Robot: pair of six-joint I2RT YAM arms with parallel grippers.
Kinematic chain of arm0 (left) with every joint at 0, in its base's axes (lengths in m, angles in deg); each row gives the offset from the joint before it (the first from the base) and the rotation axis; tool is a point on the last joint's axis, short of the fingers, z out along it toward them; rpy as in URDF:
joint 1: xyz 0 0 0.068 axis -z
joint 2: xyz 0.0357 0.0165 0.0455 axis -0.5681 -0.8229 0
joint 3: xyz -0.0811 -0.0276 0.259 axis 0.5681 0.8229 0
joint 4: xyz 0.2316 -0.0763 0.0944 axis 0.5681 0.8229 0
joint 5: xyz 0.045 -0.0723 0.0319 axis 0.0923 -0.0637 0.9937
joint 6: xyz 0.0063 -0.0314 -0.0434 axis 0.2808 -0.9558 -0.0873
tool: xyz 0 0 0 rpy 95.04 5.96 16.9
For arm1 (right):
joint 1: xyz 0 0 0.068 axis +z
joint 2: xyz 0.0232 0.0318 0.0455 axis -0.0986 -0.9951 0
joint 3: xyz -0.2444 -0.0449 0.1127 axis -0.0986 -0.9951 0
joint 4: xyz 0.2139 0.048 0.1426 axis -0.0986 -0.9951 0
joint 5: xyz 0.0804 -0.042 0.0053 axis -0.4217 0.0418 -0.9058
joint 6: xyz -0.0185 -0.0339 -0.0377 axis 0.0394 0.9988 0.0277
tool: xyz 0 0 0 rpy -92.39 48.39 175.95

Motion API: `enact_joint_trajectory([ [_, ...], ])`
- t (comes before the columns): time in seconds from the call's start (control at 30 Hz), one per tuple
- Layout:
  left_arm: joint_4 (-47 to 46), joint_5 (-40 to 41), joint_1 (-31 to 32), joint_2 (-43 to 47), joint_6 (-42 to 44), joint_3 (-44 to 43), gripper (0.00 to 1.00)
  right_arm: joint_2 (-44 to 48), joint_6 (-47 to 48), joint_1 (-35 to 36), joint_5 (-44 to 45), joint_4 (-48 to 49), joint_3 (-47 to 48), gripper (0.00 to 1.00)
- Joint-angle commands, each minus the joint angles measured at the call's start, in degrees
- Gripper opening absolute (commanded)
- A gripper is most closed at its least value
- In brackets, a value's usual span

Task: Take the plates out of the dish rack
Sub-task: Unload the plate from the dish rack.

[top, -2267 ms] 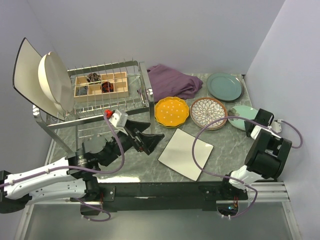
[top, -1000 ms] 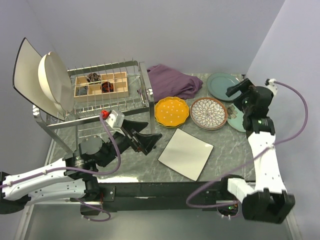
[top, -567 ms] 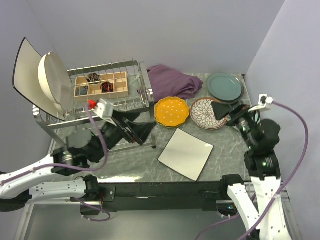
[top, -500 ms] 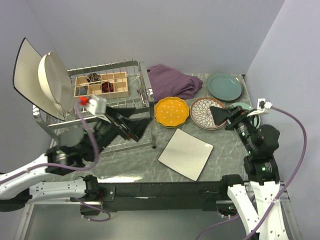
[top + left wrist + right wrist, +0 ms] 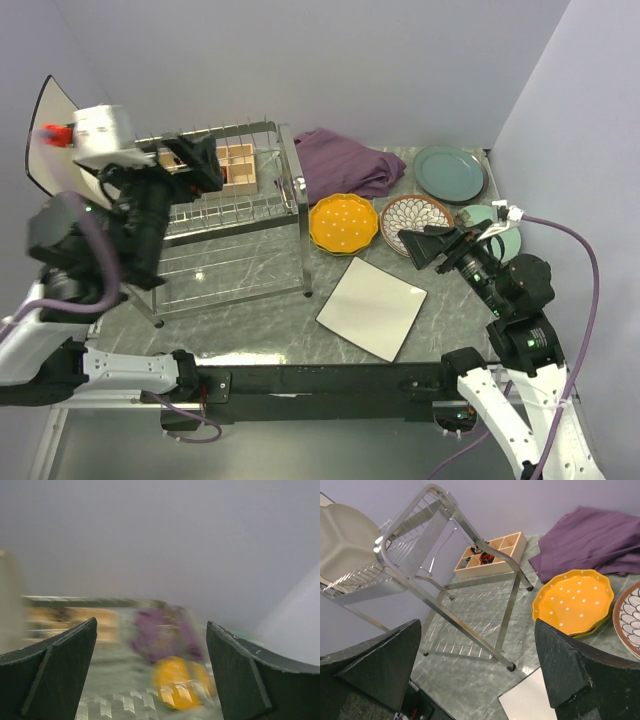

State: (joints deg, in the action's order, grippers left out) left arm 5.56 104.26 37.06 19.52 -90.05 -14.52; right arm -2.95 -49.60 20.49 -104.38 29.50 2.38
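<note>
Nearest: large white square plate with dark rim (image 5: 372,307), flat, unloaded.
Right gripper (image 5: 477,625): jaws spread wide, nothing held; we see it hovering beside the unloaded plates.
Middle: orange dotted scalloped plate (image 5: 343,222) and round brown-patterned plate (image 5: 417,224), flat, side by side.
Left gripper (image 5: 151,625): wide apart, empty, raised by the silver two-tier wire dish rack (image 5: 297,215).
Rack left end: round cream plate (image 5: 345,540) and second white square dark-rimmed plate (image 5: 50,105), upright.
Far: round teal-green plate (image 5: 450,172), flat.
Progress: we judge two plates done, most left.
</note>
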Motion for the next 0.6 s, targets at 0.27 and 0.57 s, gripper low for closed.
enact_joint_trajectory([
  [0.27,-26.14,27.38,-1.19,-0.88,43.49,5.40,0.69,4.83,1.31,0.90,3.80,1.73,-1.97,1.00],
  [0.57,-25.37,26.77,-6.64,2.29,43.44,7.96,0.65,5.44,1.48,0.82,5.47,1.29,-2.15,1.00],
])
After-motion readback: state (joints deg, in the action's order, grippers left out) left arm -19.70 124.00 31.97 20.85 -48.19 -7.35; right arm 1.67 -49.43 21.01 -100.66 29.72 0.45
